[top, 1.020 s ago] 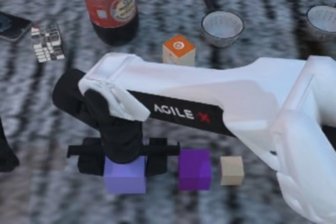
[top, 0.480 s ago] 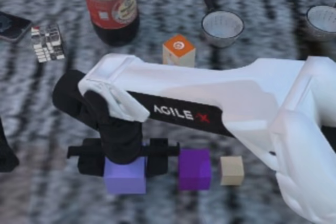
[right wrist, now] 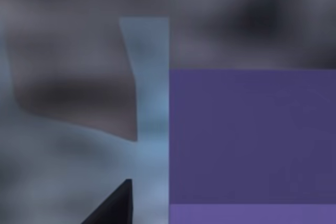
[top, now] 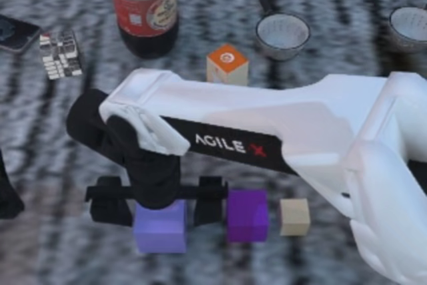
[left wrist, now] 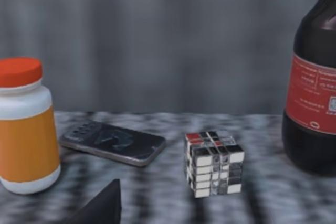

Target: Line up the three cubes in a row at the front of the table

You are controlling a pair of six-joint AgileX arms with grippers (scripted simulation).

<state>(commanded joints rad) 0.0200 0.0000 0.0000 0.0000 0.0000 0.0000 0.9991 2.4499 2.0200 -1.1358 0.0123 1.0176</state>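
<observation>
- The right gripper (top: pixel 159 206) hangs in the lower left-centre of the top view, its two black fingers (top: pixel 111 209) spread wide, one on each side of the lavender-blue cube (top: pixel 160 229), with a gap showing between each finger and the cube.
- The lavender-blue cube sits on the table (top: pixel 60 245) at the left end of a row along the lower edge of the frame.
- The deep purple cube (top: pixel 247 215) stands just to its right, near but apart.
- The small cream cube (top: pixel 295 217) follows at the right end, a short gap from the purple one.
- In the right wrist view the lavender-blue cube (right wrist: pixel 252 140) fills the right half of the frame.
- The left gripper is only a dark sliver at the far left edge of the top view; I cannot tell whether it is open.
- Toward the top of the frame stand a dark bottle (top: pixel 143 6) with a red label, a cream box (top: pixel 227 65) with an orange top, and a mirrored puzzle cube (top: pixel 60 54).
</observation>
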